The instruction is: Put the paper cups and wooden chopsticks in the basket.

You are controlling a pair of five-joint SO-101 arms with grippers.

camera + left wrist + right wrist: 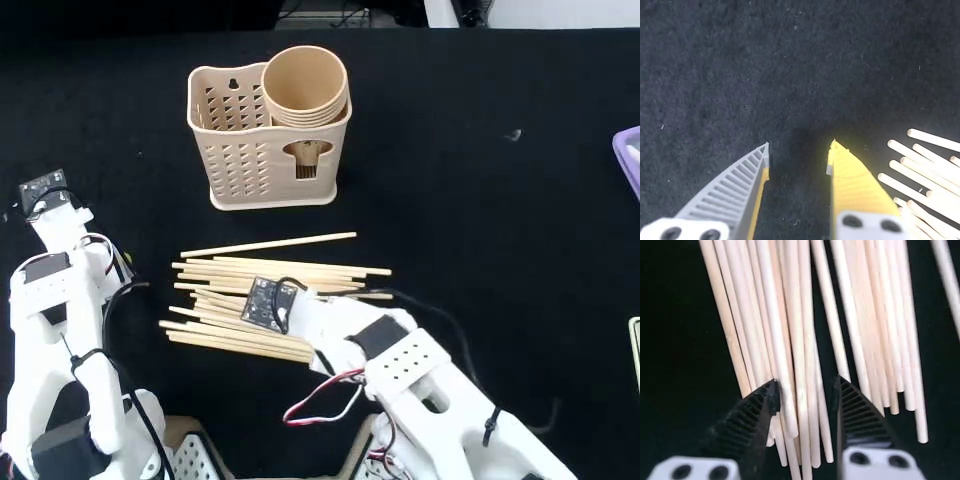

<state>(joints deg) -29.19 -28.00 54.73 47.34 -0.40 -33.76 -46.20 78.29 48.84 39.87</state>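
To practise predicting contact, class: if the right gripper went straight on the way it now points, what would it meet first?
The wooden chopsticks: the right gripper points into the pile, open jaws either side of a few sticks. How close it is remains unclear.

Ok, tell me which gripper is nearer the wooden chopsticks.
Right. The right gripper hangs open directly over the wooden chopsticks, several between its jaws; the left gripper sits just off the pile's ends.

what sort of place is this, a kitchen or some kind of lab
Most likely a robotics lab bench, not a kitchen: a table draped in black cloth, two white robot arms fixed at its near edge, and staged props, a basket holding stacked paper cups, with loose wooden chopsticks nearby.
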